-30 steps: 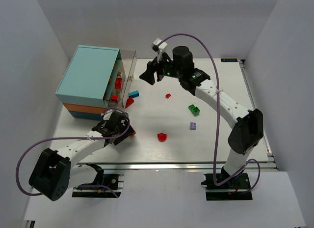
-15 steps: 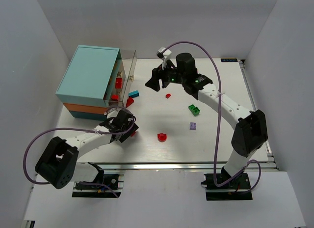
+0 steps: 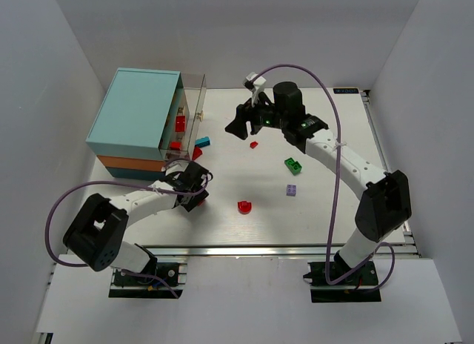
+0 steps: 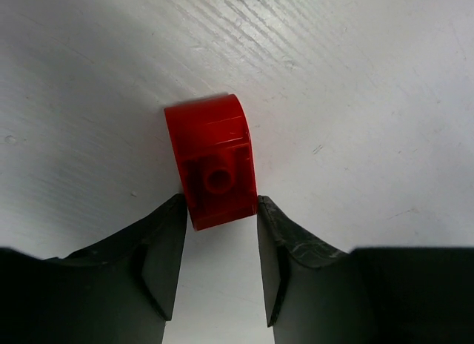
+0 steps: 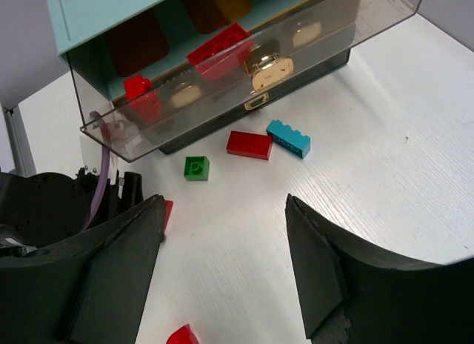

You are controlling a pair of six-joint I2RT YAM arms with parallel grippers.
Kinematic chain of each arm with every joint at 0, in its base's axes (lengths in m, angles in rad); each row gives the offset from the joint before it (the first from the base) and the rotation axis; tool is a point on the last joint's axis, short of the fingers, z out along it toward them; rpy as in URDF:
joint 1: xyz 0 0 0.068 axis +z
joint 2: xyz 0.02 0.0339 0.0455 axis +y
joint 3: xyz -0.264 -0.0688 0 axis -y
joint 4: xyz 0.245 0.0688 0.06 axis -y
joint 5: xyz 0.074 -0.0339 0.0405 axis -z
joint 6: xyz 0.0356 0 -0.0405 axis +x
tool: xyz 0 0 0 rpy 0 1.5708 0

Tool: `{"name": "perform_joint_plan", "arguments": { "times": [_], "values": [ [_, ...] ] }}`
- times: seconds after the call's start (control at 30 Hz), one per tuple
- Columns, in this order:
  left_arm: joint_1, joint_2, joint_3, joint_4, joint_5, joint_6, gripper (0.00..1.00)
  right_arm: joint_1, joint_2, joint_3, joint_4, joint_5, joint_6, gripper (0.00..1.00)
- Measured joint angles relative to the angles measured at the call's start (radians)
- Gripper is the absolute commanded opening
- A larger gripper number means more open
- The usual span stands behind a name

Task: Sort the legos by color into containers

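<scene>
Where white walls enclose it, the white table point(image 3: 326, 203) holds scattered legos point(image 3: 293, 165).

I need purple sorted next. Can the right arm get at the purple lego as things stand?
Probably yes: the purple lego lies alone on bare table, and the right gripper is open and empty.

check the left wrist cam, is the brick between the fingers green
No, the brick between the left gripper fingers is red, with its near end sitting in the gap.

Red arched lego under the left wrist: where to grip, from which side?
Pinch the red arched lego across its two flat long sides near the square end, coming down at a tilt as the left gripper is. The fingers already flank that end; the rounded end would slip.
</scene>
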Motion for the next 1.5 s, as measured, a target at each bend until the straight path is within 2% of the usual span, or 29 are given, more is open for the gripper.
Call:
{"name": "perform_joint_plan", "arguments": {
  "times": [0.13,0.17,0.3,0.5,0.67,0.83,1.0,1.1,1.2,1.37,1.5],
  "values": [
    [-0.002,-0.015,0.000,-0.027,0.004,0.011,0.38,-0.011,-0.016,-0.031,0.001,0.000,-0.001,0.72],
    [-0.002,-0.023,0.000,-0.037,0.007,0.015,0.32,-0.013,-0.023,-0.041,0.000,-0.001,-0.001,0.72],
    [-0.002,-0.098,-0.010,-0.084,0.027,0.048,0.19,-0.020,-0.060,-0.090,0.000,-0.001,-0.004,0.72],
    [-0.029,-0.231,-0.009,-0.145,0.085,0.149,0.09,-0.023,-0.115,-0.174,0.001,-0.003,-0.024,0.72],
    [-0.043,-0.332,0.031,-0.179,0.171,0.271,0.08,-0.023,-0.140,-0.234,-0.003,-0.004,-0.037,0.72],
    [-0.055,-0.415,0.079,-0.210,0.320,0.414,0.04,-0.024,-0.143,-0.249,-0.007,-0.004,-0.056,0.72],
    [-0.059,-0.446,0.120,-0.272,0.485,0.556,0.04,-0.029,-0.148,-0.249,-0.006,-0.003,-0.068,0.72],
    [-0.059,-0.413,0.209,-0.323,0.556,0.637,0.05,-0.032,-0.150,-0.251,-0.007,0.001,-0.077,0.72],
    [-0.059,-0.344,0.369,-0.359,0.556,0.702,0.05,-0.037,-0.160,-0.267,-0.010,0.013,-0.081,0.72],
    [-0.033,-0.196,0.684,-0.360,0.427,0.775,0.05,-0.057,-0.190,-0.306,-0.034,0.058,-0.089,0.72],
    [0.018,-0.082,0.837,-0.359,0.309,0.812,0.04,-0.075,-0.212,-0.340,-0.067,0.074,-0.118,0.73]
  ]
}}
